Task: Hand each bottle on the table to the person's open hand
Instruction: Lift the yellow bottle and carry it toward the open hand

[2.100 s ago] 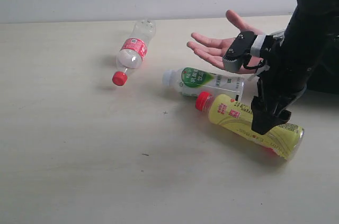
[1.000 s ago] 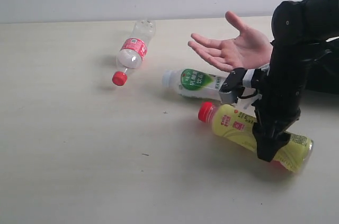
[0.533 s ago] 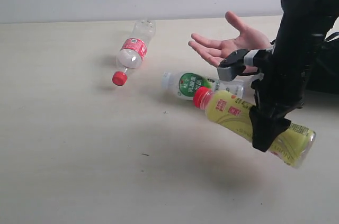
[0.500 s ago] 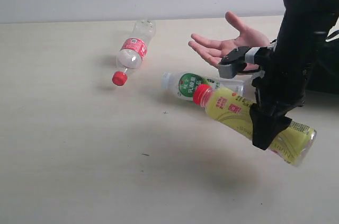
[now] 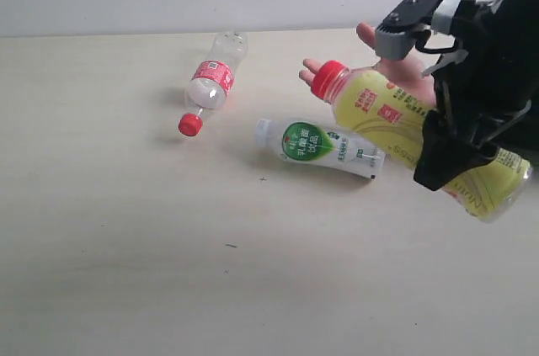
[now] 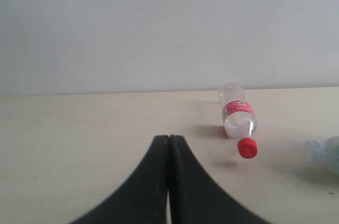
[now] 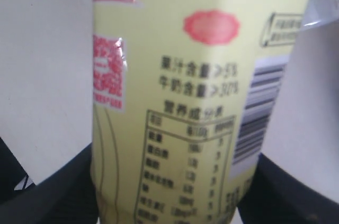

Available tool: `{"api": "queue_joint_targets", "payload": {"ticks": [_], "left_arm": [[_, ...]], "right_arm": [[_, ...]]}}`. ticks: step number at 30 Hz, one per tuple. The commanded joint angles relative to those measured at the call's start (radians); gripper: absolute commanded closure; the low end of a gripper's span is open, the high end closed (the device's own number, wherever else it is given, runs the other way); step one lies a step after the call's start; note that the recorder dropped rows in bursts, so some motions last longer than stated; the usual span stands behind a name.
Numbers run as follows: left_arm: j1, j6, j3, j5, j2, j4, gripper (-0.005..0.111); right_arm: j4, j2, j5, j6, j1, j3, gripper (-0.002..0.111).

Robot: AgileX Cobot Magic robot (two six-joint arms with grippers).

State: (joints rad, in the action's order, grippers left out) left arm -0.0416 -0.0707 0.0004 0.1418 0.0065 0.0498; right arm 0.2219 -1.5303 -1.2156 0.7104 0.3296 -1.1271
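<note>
The yellow bottle (image 5: 383,112) has a red cap and pink-red print (plus a black barcode on white). The white bottle (image 5: 324,144) carries a green patch; the clear bottle (image 5: 212,78), a red label and cap. The table (image 5: 118,238) is pale beige.

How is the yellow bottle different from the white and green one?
The yellow bottle is up in the air, tilted, gripped by the right end effector; the white-green bottle lies flat on the table. The yellow bottle has a red cap; the white-green bottle has a white cap. Both are capped plastic drink bottles with printed labels.
</note>
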Motion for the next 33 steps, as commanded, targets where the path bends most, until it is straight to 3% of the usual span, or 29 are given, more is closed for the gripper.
{"api": "queue_joint_targets", "payload": {"ticks": [1,21,27,33], "left_arm": [[-0.006,-0.007,0.000,-0.002,-0.006,-0.005,0.107],[-0.006,-0.007,0.000,-0.002,-0.006,-0.005,0.107],[-0.006,-0.007,0.000,-0.002,-0.006,-0.005,0.107],[-0.006,-0.007,0.000,-0.002,-0.006,-0.005,0.107]], "right_arm": [[0.007,0.096,0.076,-0.054,-0.004,-0.007,0.108],[-0.069,0.167,0.089,-0.162,-0.004,-0.007,0.108],[-0.273,0.094,0.115,-0.594,-0.004,-0.066,0.108],[-0.299,-0.137,-0.005,-0.663,-0.004,-0.242,0.108]]}}
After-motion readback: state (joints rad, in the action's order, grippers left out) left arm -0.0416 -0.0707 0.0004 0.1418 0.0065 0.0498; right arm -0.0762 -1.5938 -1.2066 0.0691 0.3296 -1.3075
